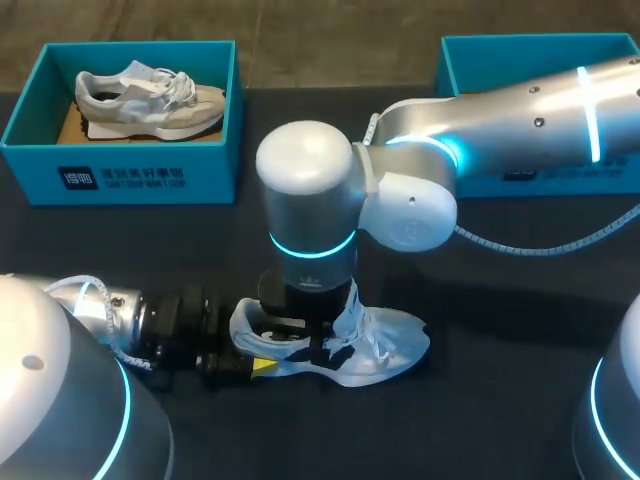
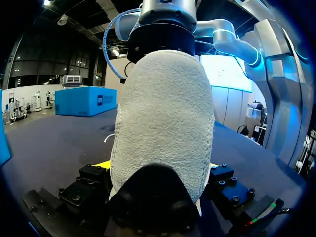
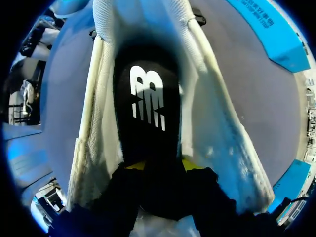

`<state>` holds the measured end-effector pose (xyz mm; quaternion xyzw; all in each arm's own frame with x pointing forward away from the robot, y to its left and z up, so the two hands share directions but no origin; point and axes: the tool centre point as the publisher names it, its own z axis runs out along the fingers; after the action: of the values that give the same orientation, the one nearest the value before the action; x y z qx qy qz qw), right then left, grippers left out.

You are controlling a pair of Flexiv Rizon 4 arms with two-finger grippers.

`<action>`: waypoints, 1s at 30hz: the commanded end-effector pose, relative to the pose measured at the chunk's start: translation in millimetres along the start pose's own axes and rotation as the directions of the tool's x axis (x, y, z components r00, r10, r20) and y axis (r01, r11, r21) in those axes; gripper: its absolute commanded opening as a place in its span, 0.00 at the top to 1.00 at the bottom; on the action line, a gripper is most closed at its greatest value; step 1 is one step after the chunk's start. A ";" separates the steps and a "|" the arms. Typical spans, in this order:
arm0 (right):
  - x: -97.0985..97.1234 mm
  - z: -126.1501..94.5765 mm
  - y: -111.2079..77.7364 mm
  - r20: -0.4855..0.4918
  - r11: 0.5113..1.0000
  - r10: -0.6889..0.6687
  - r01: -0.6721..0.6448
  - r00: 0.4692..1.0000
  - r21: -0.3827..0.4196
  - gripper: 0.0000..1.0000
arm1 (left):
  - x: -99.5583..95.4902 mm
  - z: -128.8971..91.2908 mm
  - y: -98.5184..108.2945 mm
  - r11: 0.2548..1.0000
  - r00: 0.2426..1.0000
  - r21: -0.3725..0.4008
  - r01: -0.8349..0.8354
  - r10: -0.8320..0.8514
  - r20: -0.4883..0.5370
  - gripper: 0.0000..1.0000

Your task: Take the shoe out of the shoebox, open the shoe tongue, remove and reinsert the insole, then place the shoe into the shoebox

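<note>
From above: the shoe (image 1: 385, 345) is out on the table near the front, well apart from the shoebox (image 1: 452, 68) at the back right. My left gripper (image 1: 245, 362) is at the heel, and my right gripper (image 1: 305, 340) is plunged straight down into the opening.

Left wrist view: heel fills the middle, between the open fingers. That's not a firm hold.

Right wrist view: I'm deep in the shoe, with the black insole (image 3: 145, 118) lying flat ahead. Pinching or spread? Cannot tell.

This looks like the insole step. Next calls for a grip on its heel end and a lift, with the left bracing.
</note>
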<state>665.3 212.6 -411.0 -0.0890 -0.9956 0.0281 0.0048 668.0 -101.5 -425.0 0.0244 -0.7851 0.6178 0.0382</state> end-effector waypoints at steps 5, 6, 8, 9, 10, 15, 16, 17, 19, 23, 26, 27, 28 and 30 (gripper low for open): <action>18.4 48.0 2.3 -0.013 1.000 -0.012 0.013 1.000 0.010 1.00 | -1.2 1.3 5.3 1.000 1.000 -0.001 0.002 -0.002 0.003 1.00; 19.5 47.3 1.4 -0.014 1.000 -0.014 0.014 1.000 0.009 1.00 | -1.2 1.3 5.3 1.000 1.000 -0.001 0.002 -0.002 0.003 1.00; 20.9 45.5 0.1 -0.017 1.000 -0.018 0.018 1.000 0.005 1.00 | -1.2 1.3 5.3 1.000 1.000 -0.001 0.002 -0.002 0.003 1.00; 21.4 43.9 -0.3 -0.017 1.000 -0.020 0.020 1.000 0.000 1.00 | -1.2 1.3 5.3 1.000 1.000 -0.001 0.002 -0.002 0.003 1.00; 21.5 42.0 -1.1 -0.017 1.000 -0.021 0.021 1.000 -0.012 1.00 | -1.2 1.3 5.3 1.000 1.000 -0.001 0.002 -0.002 0.003 1.00; 19.7 29.1 -3.0 0.003 0.999 -0.015 0.015 1.000 -0.050 1.00 | -1.2 1.3 5.3 1.000 1.000 -0.001 0.002 -0.002 0.003 1.00; 19.2 25.6 -3.1 0.007 0.998 -0.013 0.014 1.000 -0.063 1.00 | -1.2 1.3 5.3 1.000 1.000 -0.001 0.002 -0.002 0.003 1.00; 18.8 22.2 -2.8 0.014 0.997 -0.013 0.014 1.000 -0.074 1.00 | -1.2 1.3 5.3 1.000 1.000 -0.001 0.002 -0.002 0.003 1.00; 17.7 15.1 -3.1 0.021 0.993 -0.012 0.015 1.000 -0.119 1.00 | -1.2 1.3 5.3 1.000 1.000 -0.001 0.002 -0.002 0.003 1.00; 14.4 1.2 -6.2 0.039 0.981 -0.001 0.008 0.999 -0.194 1.00 | -1.2 1.3 5.3 1.000 1.000 -0.001 0.002 -0.002 0.003 1.00; 12.5 -7.9 -6.2 0.050 0.969 0.011 0.001 0.999 -0.245 1.00 | -1.2 1.3 5.3 1.000 1.000 -0.001 0.002 -0.002 0.003 1.00; 11.6 -10.2 -6.2 0.050 0.961 0.017 -0.003 0.999 -0.276 1.00 | -1.2 1.3 5.3 1.000 1.000 -0.001 0.002 -0.002 0.003 1.00; 10.6 -12.0 -6.7 0.048 0.952 0.019 -0.004 0.999 -0.306 1.00 | -1.2 1.3 5.3 1.000 1.000 -0.001 0.002 -0.002 0.003 1.00; 9.2 -14.7 -7.1 0.049 0.949 0.026 -0.009 0.998 -0.314 1.00 | -1.2 1.3 5.3 1.000 1.000 -0.001 0.002 -0.002 0.003 1.00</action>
<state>659.3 219.3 -402.6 -0.0977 -0.9915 -0.0796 -0.0314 668.1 -101.1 -424.6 0.0245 -0.7848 0.6180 0.0383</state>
